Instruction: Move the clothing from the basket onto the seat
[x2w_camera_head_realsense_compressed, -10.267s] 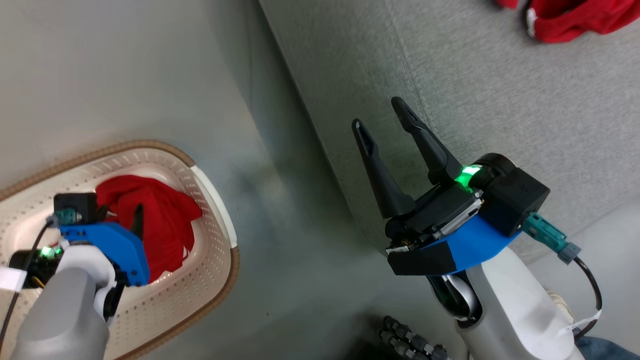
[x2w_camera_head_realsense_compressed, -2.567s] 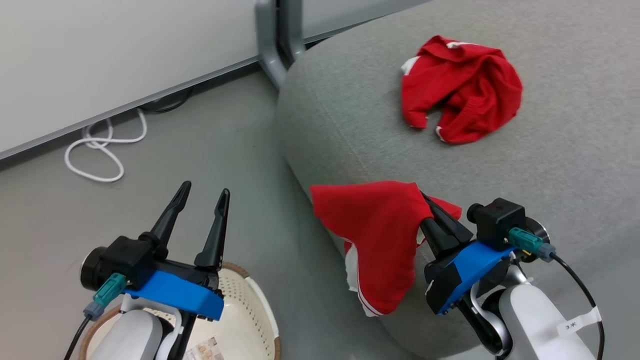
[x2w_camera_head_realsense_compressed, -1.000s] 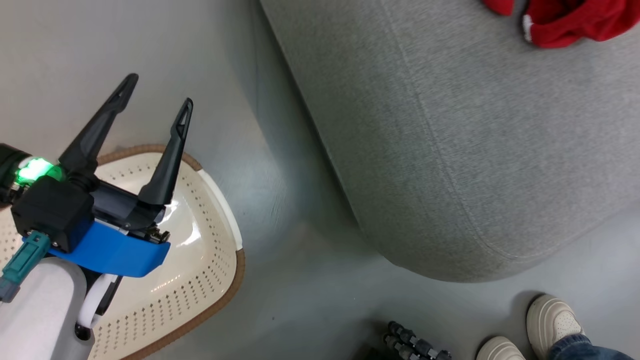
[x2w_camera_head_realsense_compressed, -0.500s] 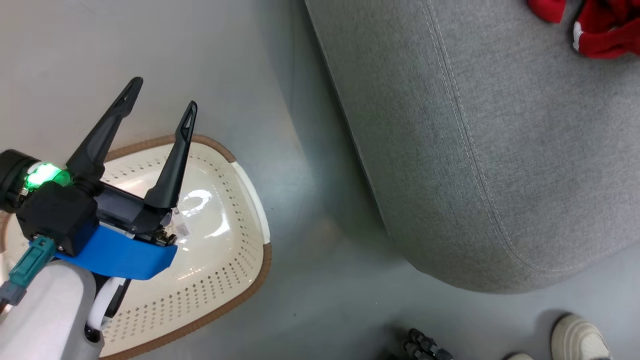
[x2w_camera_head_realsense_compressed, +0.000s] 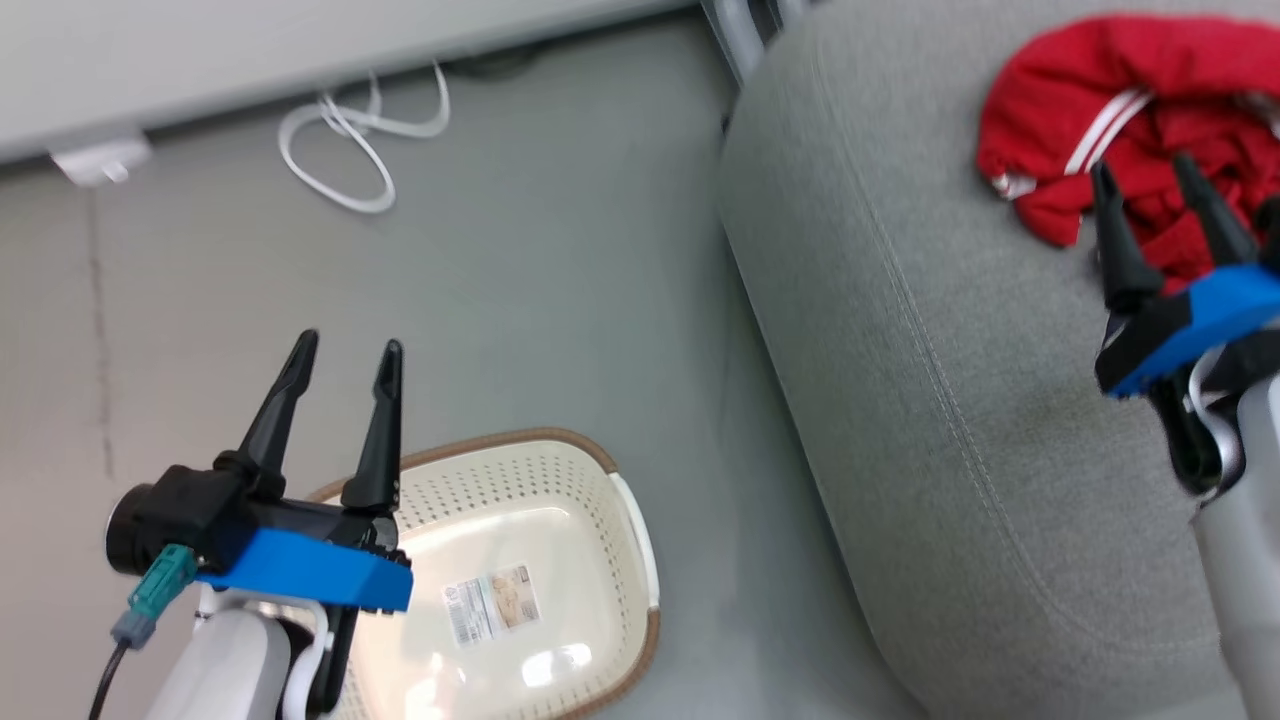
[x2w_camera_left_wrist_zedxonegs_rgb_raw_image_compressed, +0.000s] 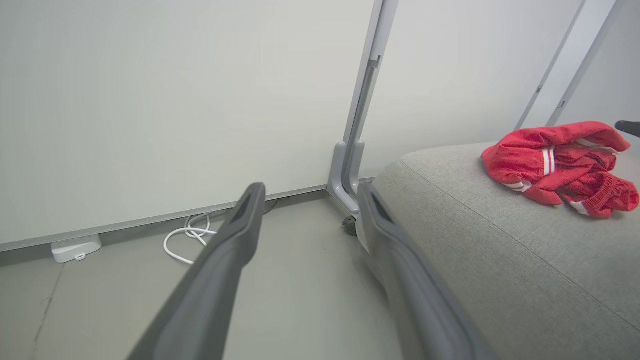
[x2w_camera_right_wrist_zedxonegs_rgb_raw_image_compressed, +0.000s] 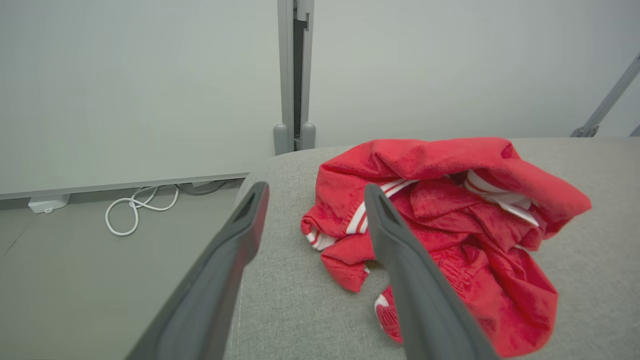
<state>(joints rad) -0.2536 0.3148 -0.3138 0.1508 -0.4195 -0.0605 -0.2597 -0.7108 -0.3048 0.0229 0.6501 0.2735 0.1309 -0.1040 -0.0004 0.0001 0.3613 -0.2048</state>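
Note:
The red clothing (x2w_camera_head_realsense_compressed: 1060, 110) with white stripes lies in a crumpled heap on the grey seat (x2w_camera_head_realsense_compressed: 950, 380). My right gripper (x2w_camera_head_realsense_compressed: 1143, 172) hovers just in front of the heap, open, with nothing between its fingers. From the right wrist, the clothing (x2w_camera_right_wrist_zedxonegs_rgb_raw_image_compressed: 450, 210) sits past the spread fingertips of that gripper (x2w_camera_right_wrist_zedxonegs_rgb_raw_image_compressed: 316, 190) on the seat (x2w_camera_right_wrist_zedxonegs_rgb_raw_image_compressed: 290, 300). The cream basket (x2w_camera_head_realsense_compressed: 630, 520) stands on the floor left of the seat, with only a label on its bottom. My left gripper (x2w_camera_head_realsense_compressed: 348, 348) is open above the basket's far rim. The left wrist view shows this gripper (x2w_camera_left_wrist_zedxonegs_rgb_raw_image_compressed: 310, 192) and the clothing (x2w_camera_left_wrist_zedxonegs_rgb_raw_image_compressed: 560, 165).
A coiled white cable (x2w_camera_head_realsense_compressed: 350, 150) and a small white box (x2w_camera_head_realsense_compressed: 100, 160) lie on the grey floor by the wall. A grey post (x2w_camera_left_wrist_zedxonegs_rgb_raw_image_compressed: 350, 165) rises at the seat's far corner. Open floor separates the basket from the seat.
The head camera has swung up from the basket. My right gripper, shut on a red garment earlier, is now open at the seat; the garment lies on the heap. The left gripper stays open.

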